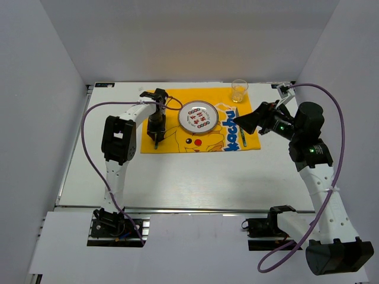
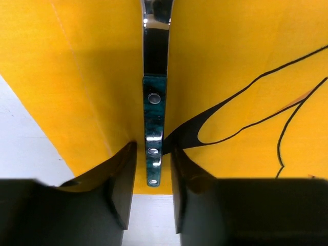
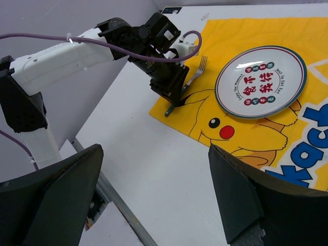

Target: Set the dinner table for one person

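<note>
Here, both end effectors sit over the white tabletop (image 1: pixel 177 177), at the yellow placemat (image 1: pixel 172 142).
From above, the left end effector (image 1: pixel 156 141) points down at the placemat's left edge. The right end effector (image 1: pixel 243 122) hovers over the placemat's right part, past the plate (image 1: pixel 198 117). In the left wrist view, narrowly parted fingers (image 2: pixel 123 184) straddle the fork (image 2: pixel 154 138) handle lying on the placemat, with a sliver of gap on each side; bare tabletop shows beyond the placemat's edge. In the right wrist view, the wide-spread jaws hold nothing, with bare tabletop beneath them, just off the placemat's near edge.
</note>
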Available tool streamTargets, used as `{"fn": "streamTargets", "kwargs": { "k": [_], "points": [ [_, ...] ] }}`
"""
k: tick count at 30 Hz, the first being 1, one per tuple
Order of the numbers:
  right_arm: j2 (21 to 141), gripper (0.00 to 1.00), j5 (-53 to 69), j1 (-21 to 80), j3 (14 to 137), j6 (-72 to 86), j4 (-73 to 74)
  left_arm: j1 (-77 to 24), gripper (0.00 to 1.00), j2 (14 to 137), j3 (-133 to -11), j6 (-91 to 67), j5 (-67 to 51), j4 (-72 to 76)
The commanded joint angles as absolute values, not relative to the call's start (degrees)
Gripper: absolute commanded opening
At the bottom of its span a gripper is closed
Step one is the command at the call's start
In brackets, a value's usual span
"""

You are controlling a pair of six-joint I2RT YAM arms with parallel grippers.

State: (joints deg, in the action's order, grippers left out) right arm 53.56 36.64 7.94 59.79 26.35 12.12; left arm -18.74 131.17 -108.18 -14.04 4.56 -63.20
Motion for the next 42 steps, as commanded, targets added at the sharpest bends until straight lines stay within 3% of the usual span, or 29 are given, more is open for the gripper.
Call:
{"fn": "streamTargets", "kwargs": {
  "k": [1, 3, 5, 8, 12, 15, 21, 25, 32, 42],
  "points": [
    [52.6, 0.89, 37.9, 8.1, 62.1, 26.4, 11.2, -18.7, 0.46, 125.9, -107.5, -14.3, 4.7, -63.3],
    [52.6, 0.89, 38.1, 8.1, 62.2, 26.4, 11.2, -18.7, 0.56, 125.1, -107.8, -14.7, 4.4, -63.2],
    [52.6, 0.89, 38.1, 8.0, 62.3, 26.4, 11.3, -18.7, 0.81, 123.4, -107.7, -15.5, 4.3, -62.9],
    [52.9, 0.89, 38.1, 8.1, 63.3, 25.5, 11.9, -18.1, 0.92, 120.7, -106.7, -17.1, 4.2, -61.5],
    [53.6, 0.89, 34.6, 8.1, 67.1, 21.6, 19.7, -17.4, 0.98, 111.7, -105.1, -20.2, 7.5, -60.6],
    [53.4, 0.89, 22.8, 8.1, 71.5, 18.0, 28.9, -17.4, 0.98, 104.3, -101.2, -24.4, 15.5, -60.4],
    [48.5, 0.89, -7.3, 9.1, 78.2, 13.7, 49.4, -17.4, 0.98, 77.5, -86.9, -31.8, 28.6, -60.7],
    [42.5, 0.89, -7.6, 10.8, 80.0, 13.1, 54.8, -17.4, 0.98, 62.4, -84.5, -33.3, 32.9, -65.8],
    [34.3, 0.89, -12.5, 15.9, 83.3, 13.9, 62.9, -17.4, 0.98, 47.1, -83.1, -35.6, 33.7, -76.7],
    [31.6, 0.89, -18.2, 18.9, 85.6, 15.0, 67.1, -17.2, 0.98, 40.0, -84.7, -35.2, 41.7, -80.9]
  ]
}}
